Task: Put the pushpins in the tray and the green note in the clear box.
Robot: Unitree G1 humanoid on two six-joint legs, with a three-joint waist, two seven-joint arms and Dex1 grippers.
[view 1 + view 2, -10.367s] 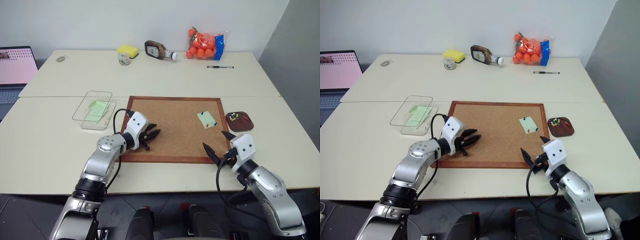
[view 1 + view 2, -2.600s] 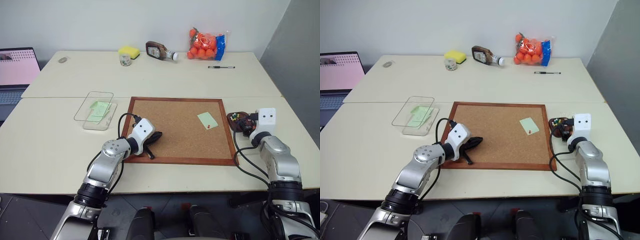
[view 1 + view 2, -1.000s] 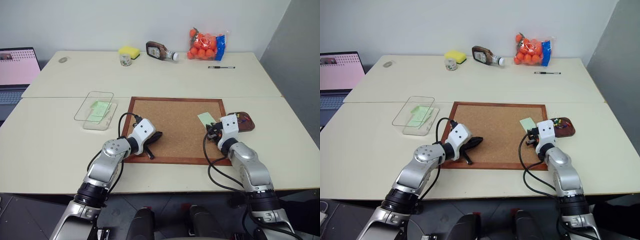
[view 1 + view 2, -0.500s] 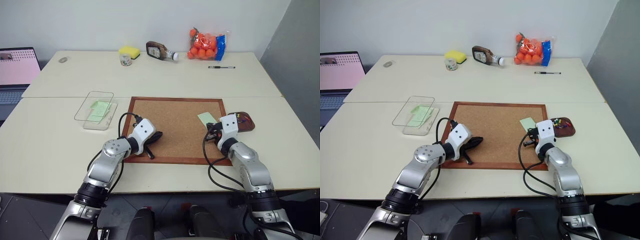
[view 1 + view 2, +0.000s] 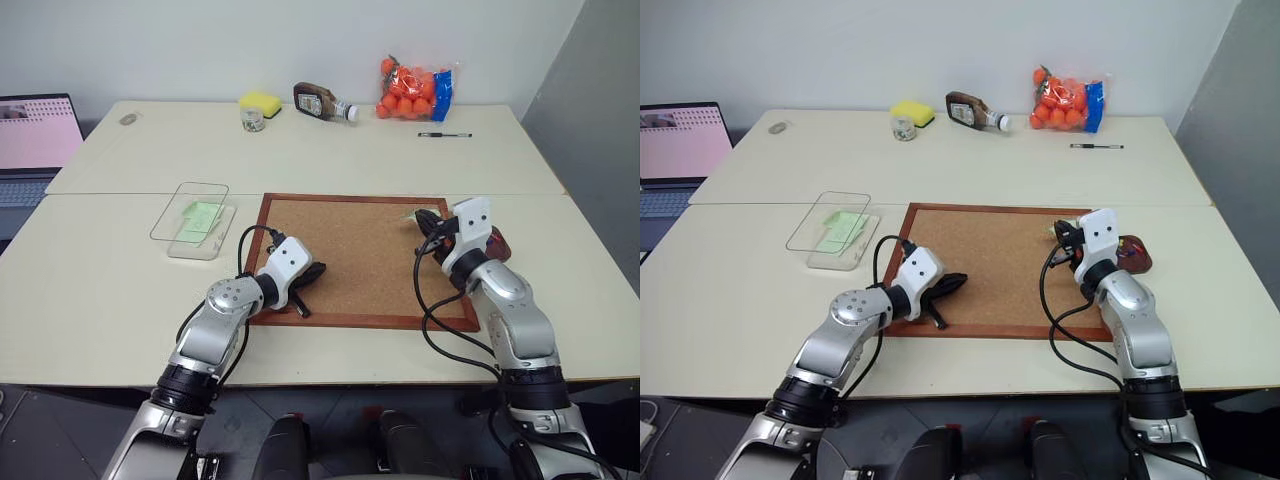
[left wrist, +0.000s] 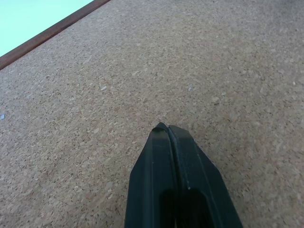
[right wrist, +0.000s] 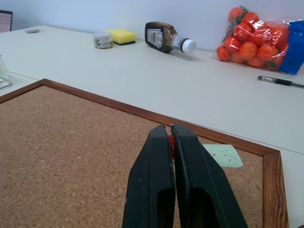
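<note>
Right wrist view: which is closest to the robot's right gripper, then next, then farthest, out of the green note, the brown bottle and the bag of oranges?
Measured from the right gripper:
1. The green note, held up off the cork board at the fingertips.
2. The brown bottle, on its side far back on the table.
3. The bag of oranges, at the back beside the wall, about as far as the bottle; too close to call.

bare cork board (image 5: 350,250) centre, bottle (image 5: 322,102) far back

Both pincers (image 6: 168,129) (image 7: 171,127) closed, right raised.
</note>
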